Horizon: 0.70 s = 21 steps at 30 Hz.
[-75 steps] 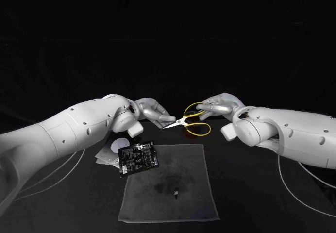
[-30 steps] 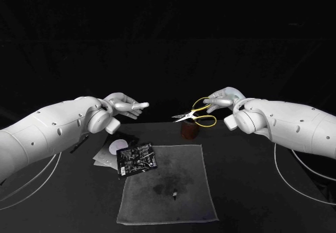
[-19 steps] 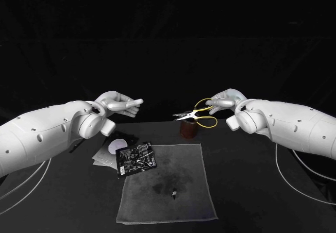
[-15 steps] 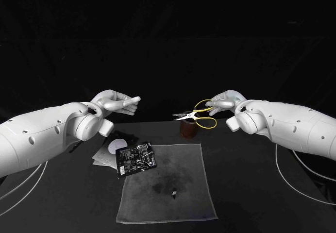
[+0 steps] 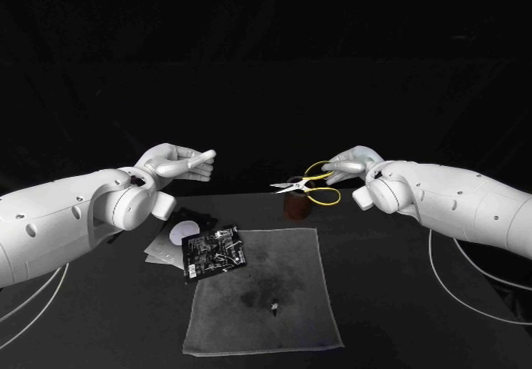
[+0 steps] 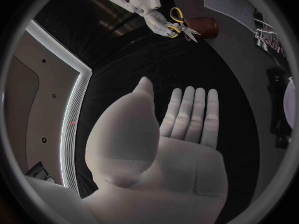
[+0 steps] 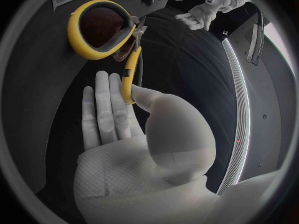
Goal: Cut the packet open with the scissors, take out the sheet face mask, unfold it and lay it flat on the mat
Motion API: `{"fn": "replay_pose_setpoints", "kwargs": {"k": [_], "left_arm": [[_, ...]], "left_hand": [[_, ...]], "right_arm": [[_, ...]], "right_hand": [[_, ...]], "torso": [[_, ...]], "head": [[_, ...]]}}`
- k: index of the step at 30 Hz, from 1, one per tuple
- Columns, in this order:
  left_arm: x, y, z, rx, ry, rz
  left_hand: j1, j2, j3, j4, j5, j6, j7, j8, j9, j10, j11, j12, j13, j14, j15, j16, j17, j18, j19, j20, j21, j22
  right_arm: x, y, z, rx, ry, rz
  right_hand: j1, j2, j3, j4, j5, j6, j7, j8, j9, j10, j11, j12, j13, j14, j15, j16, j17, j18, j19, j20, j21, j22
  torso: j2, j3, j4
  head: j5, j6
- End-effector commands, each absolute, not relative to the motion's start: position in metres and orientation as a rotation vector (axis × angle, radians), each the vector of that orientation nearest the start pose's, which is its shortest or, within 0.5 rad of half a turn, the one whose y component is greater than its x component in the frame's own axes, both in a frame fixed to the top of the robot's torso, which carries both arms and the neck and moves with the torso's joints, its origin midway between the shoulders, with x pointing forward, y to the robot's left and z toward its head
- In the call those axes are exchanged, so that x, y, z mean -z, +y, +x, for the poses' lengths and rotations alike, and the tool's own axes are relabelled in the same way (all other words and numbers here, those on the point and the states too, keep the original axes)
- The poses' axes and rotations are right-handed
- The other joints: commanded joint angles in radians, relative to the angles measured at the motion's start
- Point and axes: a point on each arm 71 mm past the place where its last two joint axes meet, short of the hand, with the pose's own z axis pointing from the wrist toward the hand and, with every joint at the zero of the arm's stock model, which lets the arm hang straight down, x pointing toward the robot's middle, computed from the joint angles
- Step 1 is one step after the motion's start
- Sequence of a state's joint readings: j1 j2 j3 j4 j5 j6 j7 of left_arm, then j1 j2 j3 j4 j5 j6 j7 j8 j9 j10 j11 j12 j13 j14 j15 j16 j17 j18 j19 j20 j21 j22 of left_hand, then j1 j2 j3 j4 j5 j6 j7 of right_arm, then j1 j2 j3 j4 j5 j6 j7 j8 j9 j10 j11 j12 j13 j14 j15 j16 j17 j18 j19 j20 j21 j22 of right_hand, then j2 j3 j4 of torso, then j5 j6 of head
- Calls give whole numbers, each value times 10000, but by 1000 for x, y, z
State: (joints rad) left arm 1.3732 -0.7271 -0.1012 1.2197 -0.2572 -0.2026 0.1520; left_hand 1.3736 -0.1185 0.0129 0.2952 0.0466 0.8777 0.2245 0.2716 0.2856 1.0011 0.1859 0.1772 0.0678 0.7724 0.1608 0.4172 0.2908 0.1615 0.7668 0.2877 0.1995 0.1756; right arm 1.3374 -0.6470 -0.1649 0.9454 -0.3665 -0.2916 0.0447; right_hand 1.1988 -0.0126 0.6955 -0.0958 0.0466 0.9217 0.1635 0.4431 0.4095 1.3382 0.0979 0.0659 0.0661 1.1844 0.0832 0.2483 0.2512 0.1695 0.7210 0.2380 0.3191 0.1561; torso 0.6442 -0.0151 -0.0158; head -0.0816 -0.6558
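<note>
My right hand (image 5: pixel 346 164) holds the yellow-handled scissors (image 5: pixel 304 184) in the air, blades pointing toward my left side, above a brown cup (image 5: pixel 299 205). In the right wrist view the right hand (image 7: pixel 124 134) grips one handle loop of the scissors (image 7: pixel 104 30). My left hand (image 5: pixel 180 163) hangs raised and apart from them; its palm (image 6: pixel 168 134) holds nothing and its fingers are stretched out. The black printed packet (image 5: pixel 214 250) lies on the left edge of the grey mat (image 5: pixel 271 323).
A white round piece (image 5: pixel 188 228) and grey wrappers (image 5: pixel 164 247) lie left of the packet. A small scrap (image 5: pixel 275 307) sits on the mat. The left wrist view shows the right hand (image 6: pixel 134 0), scissors (image 6: pixel 177 26) and cup (image 6: pixel 202 27).
My left hand has let go of the scissor blades and pulled back to the left. The right hand has kept the scissors and lowered them.
</note>
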Motion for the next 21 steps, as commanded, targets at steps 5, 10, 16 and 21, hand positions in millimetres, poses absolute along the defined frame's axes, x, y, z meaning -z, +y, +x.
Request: {"fn": "replay_pose_setpoints", "kwargs": {"k": [5, 10, 16, 21], "left_arm": [[135, 234, 559, 12794, 15836, -8660], [135, 234, 558, 12805, 15891, -8667], [136, 233, 557, 12853, 15989, -8656], [136, 233, 557, 12869, 16053, -8654]], "left_hand": [[40, 98, 45, 4, 15, 80, 118, 30, -14, 61, 4, 15, -10, 53, 1, 52, -11, 73, 76, -24, 68, 15], [41, 96, 50, 5, 15, 71, 122, 25, -21, 49, 8, 8, -15, 40, 4, 48, -18, 72, 74, -23, 65, 14], [41, 91, 58, 6, 15, 59, 128, 19, -30, 30, 14, 0, -20, 21, 9, 43, -27, 71, 71, -21, 62, 11], [41, 94, 66, 6, 15, 50, 134, 14, -38, 16, 19, -7, -24, 4, 14, 38, -35, 70, 67, -19, 57, 9]], "right_arm": [[183, -300, 590, -7897, 15613, 9782], [184, -298, 590, -7975, 15769, 9851], [187, -297, 591, -7994, 16043, 10020], [190, -295, 590, -8090, 16348, 10056]], "right_hand": [[-55, -208, -6, -76, 12, -541, 243, -230, 109, -826, 264, -58, -13, -483, 189, -244, 21, 157, -181, 88, -133, -76], [-214, -378, -1, 22, 12, -1194, 576, -666, 1, -1695, 574, -54, -43, -961, 409, -457, 35, 145, -367, 235, -313, -175], [-393, -676, -159, 174, 12, -2003, 1032, -1161, -185, -3107, 1060, -25, -37, -2187, 863, -1016, -94, 89, -653, 501, -617, -350], [-407, -793, -445, 227, 13, -2314, 1162, -1179, -173, -3518, 1202, 24, -19, -2733, 1020, -1107, -198, -17, -842, 524, -811, -461]], "torso": [[5, 0, 4], [4, 5, -12], [-3, 15, -11], [3, 12, -15]], "head": [[-14, -4], [-19, -6], [-54, -3], [-58, -22]]}}
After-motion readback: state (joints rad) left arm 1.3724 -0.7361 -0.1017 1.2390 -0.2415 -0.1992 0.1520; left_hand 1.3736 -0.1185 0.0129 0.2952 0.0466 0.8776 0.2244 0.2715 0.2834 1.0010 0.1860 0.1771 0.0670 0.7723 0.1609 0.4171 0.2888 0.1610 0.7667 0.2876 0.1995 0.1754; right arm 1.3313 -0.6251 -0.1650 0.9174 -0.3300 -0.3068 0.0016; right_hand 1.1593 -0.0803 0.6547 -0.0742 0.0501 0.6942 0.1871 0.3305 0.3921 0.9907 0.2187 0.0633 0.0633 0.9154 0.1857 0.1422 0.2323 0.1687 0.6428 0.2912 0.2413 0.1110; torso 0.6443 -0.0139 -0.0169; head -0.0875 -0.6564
